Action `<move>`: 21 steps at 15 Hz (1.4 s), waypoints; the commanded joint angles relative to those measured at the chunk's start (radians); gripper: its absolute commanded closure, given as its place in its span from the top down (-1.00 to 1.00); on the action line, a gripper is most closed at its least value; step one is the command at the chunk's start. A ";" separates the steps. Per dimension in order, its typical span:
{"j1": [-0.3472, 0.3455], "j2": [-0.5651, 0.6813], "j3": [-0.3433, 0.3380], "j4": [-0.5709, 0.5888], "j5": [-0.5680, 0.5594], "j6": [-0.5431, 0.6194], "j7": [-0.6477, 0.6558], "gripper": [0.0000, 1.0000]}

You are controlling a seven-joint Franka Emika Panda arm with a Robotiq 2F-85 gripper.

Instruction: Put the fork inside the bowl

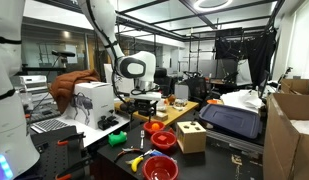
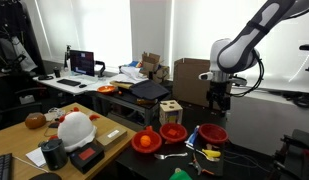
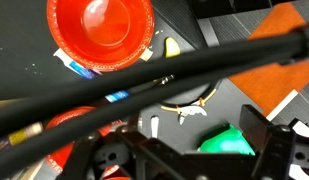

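The black table (image 2: pixel 246 158) carries three red plastic bowls (image 2: pixel 173 131), a silver metal fork (image 2: pixel 172 156) and, at one edge, a wooden cube-shaped box (image 2: pixel 171 110).

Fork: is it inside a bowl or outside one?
Outside. In an exterior view the fork lies on the dark table, in front of a red bowl.

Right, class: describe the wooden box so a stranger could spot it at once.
Start at the dark table. Red bowls sit on it; next to them stands the wooden box, the only pale cube, with dark holes in its faces.
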 commanded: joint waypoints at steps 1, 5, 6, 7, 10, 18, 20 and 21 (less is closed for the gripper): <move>-0.007 0.009 0.030 -0.039 0.012 0.087 0.013 1.00; -0.001 0.008 0.017 0.003 -0.024 0.031 0.066 1.00; -0.012 0.025 0.036 -0.011 -0.014 0.054 0.032 1.00; -0.013 0.025 0.036 -0.007 -0.015 0.053 0.038 1.00; -0.014 0.030 0.038 -0.007 -0.015 0.053 0.038 1.00; -0.014 0.032 0.039 -0.007 -0.015 0.053 0.038 1.00; -0.014 0.032 0.039 -0.007 -0.015 0.053 0.038 1.00; -0.014 0.032 0.039 -0.007 -0.015 0.053 0.038 1.00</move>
